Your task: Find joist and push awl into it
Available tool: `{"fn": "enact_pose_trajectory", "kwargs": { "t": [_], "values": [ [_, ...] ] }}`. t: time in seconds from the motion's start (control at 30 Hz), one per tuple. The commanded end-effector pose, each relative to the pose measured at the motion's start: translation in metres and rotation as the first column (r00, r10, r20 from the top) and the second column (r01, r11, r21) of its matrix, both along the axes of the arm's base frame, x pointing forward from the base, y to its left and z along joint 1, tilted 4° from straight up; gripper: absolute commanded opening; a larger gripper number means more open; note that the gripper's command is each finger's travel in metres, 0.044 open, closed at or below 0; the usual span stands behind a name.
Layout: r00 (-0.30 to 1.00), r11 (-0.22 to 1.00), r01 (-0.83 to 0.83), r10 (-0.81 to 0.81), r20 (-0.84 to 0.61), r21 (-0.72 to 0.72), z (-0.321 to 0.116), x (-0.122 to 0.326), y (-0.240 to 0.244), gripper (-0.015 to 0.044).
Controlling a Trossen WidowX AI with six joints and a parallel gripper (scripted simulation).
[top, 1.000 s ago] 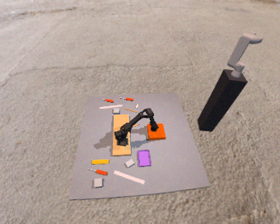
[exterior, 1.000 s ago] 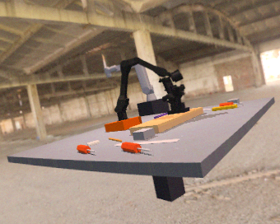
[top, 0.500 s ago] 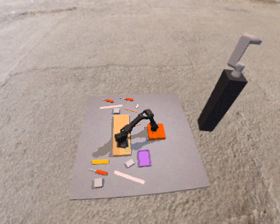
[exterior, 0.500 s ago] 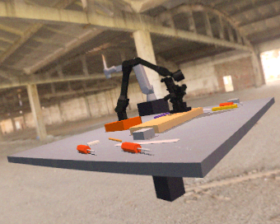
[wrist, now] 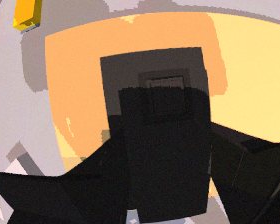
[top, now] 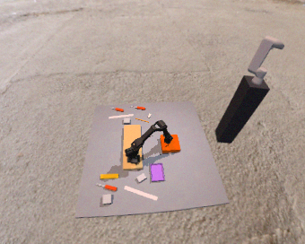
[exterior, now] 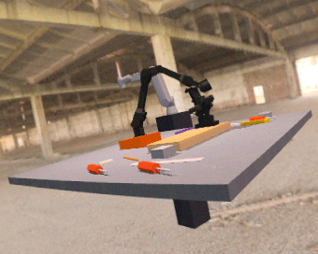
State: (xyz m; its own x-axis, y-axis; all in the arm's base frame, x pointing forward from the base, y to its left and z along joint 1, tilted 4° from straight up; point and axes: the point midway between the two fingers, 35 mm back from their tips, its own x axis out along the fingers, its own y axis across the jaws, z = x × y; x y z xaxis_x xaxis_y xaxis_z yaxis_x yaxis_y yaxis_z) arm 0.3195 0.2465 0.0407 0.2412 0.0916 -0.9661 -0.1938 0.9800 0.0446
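My gripper is shut on the dark, blocky stud finder, low over the front end of the pale wooden floor panel. Whether it touches the panel is hard to tell. The stud finder's square window looks dark. The purple tray lies beside the panel's front end. Red-handled tools lie at the back and front left; which is the awl is unclear. No hole shows in the visible panel.
The arm stands on an orange block right of the panel. Near the panel lie a yellow block, grey blocks, a white block, white strips and a thin orange stick.
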Motion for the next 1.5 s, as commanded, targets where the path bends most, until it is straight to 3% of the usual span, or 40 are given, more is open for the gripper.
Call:
{"fn": "enact_pose_trajectory", "kwargs": {
  "t": [0.0,0.57,1.47],
  "values": [
    [1.000,1.000,-0.004,0.004,-0.002,0.008,0.001,-0.002,0.009,0.0000],
    [1.000,1.000,-0.004,0.005,-0.003,0.010,0.002,-0.007,0.031,0.0000],
    [1.000,1.000,-0.004,0.004,-0.002,0.007,0.000,-0.001,0.004,0.0000]
  ]
}}
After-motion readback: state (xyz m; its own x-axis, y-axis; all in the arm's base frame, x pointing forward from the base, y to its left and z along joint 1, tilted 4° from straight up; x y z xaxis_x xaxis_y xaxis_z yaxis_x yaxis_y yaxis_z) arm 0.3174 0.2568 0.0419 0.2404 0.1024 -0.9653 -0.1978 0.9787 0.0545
